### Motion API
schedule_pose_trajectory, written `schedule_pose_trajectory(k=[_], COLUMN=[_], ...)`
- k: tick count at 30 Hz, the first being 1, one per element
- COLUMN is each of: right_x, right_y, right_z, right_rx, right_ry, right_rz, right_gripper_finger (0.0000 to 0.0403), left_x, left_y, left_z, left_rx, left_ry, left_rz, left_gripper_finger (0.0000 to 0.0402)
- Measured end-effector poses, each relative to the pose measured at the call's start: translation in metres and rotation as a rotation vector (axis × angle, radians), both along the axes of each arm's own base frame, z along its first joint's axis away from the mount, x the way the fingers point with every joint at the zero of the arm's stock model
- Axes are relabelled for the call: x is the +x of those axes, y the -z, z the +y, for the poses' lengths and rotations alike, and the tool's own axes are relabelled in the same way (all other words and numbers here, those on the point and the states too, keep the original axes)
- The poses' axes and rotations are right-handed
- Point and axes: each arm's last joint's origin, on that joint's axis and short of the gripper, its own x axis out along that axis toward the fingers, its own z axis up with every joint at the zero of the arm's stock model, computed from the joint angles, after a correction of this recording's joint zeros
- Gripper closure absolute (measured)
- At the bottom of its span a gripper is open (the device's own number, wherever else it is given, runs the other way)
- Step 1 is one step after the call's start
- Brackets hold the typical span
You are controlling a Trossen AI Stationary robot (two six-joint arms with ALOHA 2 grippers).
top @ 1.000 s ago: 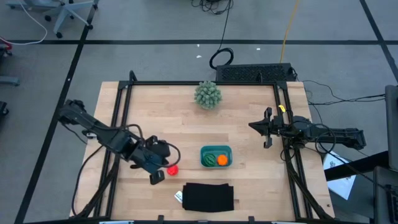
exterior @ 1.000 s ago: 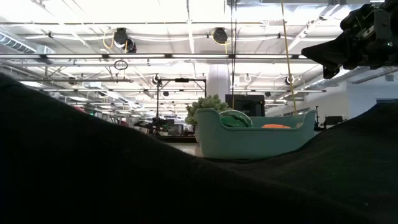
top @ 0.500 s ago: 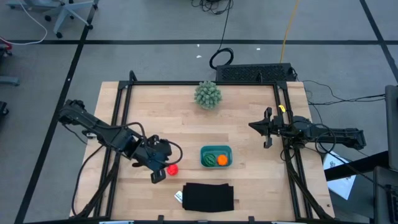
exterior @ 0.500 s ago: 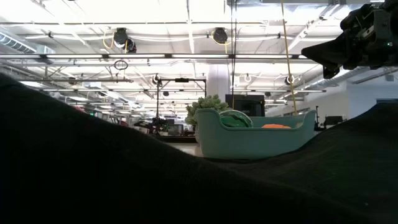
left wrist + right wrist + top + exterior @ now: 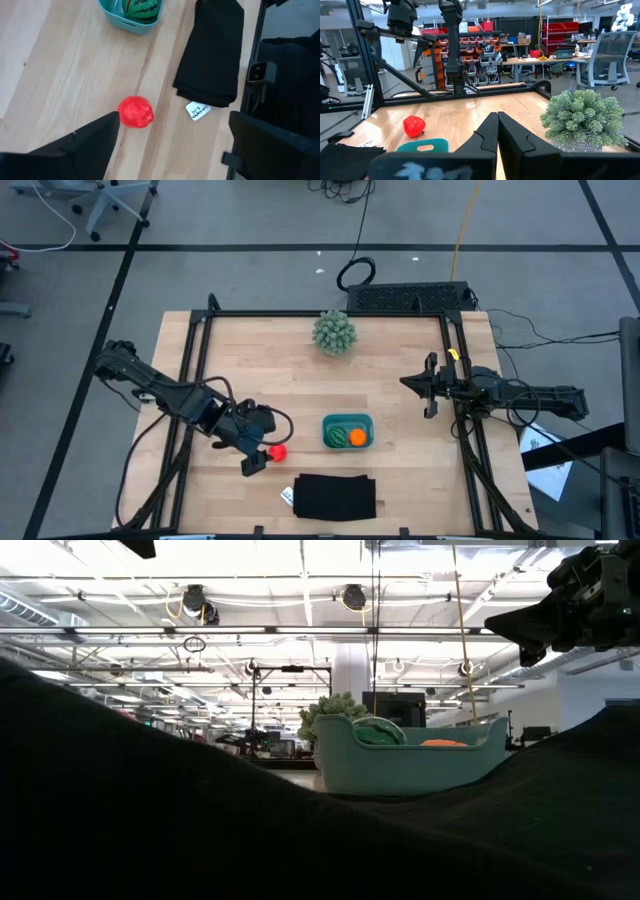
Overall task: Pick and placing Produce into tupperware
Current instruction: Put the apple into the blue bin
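A: Two small round toy fruits, a dark green striped melon-like ball [image 5: 141,8] and an orange ball [image 5: 357,437], are seen lying inside the shallow teal-blue plastic container [image 5: 347,431].

B: And the red tomato-like ball [image 5: 278,451]?

A: It is found on the bare wooden surface [image 5: 270,370], apart from the container, just beside the left end effector [image 5: 260,453], whose fingers are spread wide with nothing held.

B: What else is shown?

A: A folded black cloth [image 5: 335,495] is laid near the container. The right end effector [image 5: 430,387] is kept pressed shut, empty, well apart. A spiky pale-green plant [image 5: 333,331] is placed at the far edge.
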Motion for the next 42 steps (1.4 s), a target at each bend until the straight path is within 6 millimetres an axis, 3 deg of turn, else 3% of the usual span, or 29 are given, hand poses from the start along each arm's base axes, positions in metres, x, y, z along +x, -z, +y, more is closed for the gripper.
schedule_pose_trajectory(k=[14, 29, 42], right_x=[0.0, 0.0, 0.0], right_y=[0.0, 0.0, 0.0], right_z=[0.0, 0.0, 0.0], right_rx=[0.0, 0.0, 0.022], right_ry=[0.0, 0.0, -0.002], right_rz=[0.001, 0.001, -0.001], right_gripper_finger=[0.0403, 0.0403, 0.0403], left_x=[0.023, 0.038, 0.041], left_y=[0.035, 0.087, 0.094], left_z=[-0.011, -0.017, -0.018], left_rx=[0.067, 0.148, 0.088], left_ry=[0.0, -0.207, -0.348], left_rz=[0.121, 0.38, 0.413], left_gripper_finger=[0.0009, 0.0009, 0.0009])
